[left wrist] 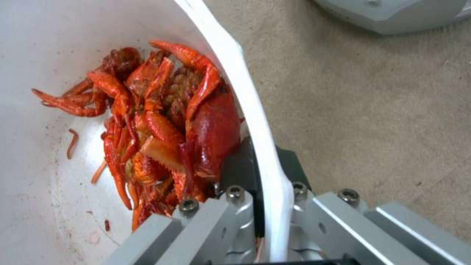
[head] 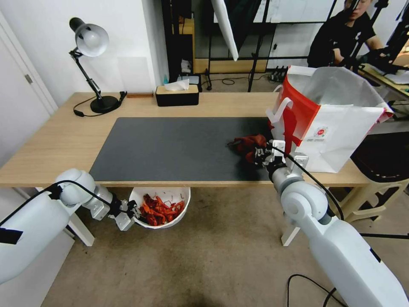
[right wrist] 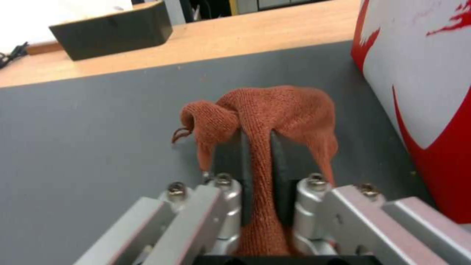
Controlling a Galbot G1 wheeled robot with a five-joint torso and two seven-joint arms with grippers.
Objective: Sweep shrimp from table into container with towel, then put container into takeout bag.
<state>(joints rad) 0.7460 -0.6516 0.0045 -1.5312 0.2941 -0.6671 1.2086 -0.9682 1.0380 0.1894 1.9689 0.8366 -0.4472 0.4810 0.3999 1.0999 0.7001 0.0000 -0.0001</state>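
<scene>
Left gripper (left wrist: 265,184) jaws clamped on container (left wrist: 230,55) rim (shrimp (left wrist: 167,121) inside), right gripper (right wrist: 257,162) jaws pinching towel (right wrist: 275,106).

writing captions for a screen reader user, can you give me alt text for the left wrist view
The left gripper is shut on the rim of the white container, one finger inside and one outside. Red-orange shrimp lie piled inside against that wall, and beige carpet shows beyond the rim.
</scene>
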